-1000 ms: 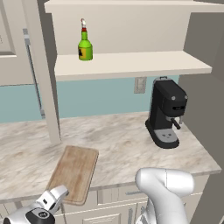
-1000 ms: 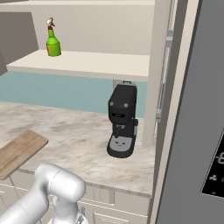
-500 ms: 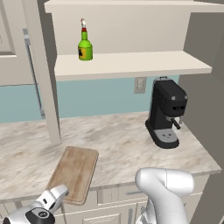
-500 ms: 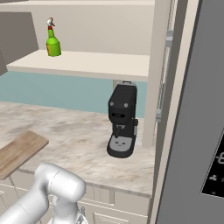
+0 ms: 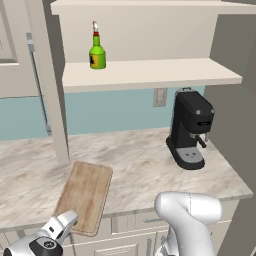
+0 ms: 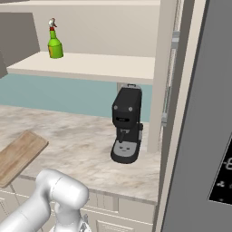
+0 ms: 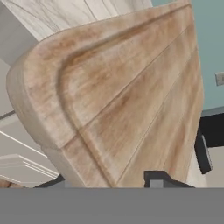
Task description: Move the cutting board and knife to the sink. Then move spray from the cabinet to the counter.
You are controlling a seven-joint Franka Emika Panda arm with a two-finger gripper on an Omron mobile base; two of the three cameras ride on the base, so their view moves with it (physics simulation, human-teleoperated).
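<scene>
The cutting board is tilted at the front edge of the surface, its far end lifted off it. Its long axis runs from the near edge back toward the wall, leaning a little to the right as it goes away in the left base view. Its near short end juts slightly past the front lip of the surface, above the drawer fronts. In the right base view the same board shows at the far left, partly cut off by the picture's edge, its long axis slanting up and to the right.

The pincer sits low at the board's near end, just below and in front of the overhanging edge. In the hand view the board's rounded corner looms very close, with one dark fingertip rising under the board's lower edge. The pictures do not show whether the pincer has closed on the board or how far apart its jaws stand.

The green spray bottle stands upright on the lower shelf of the open-fronted cabinet, toward the shelf's left end, its white and red nozzle on top. In the right base view the bottle is likewise upright on that shelf.

A black coffee machine stands on the surface at the right, under the shelf and well apart from the board.
</scene>
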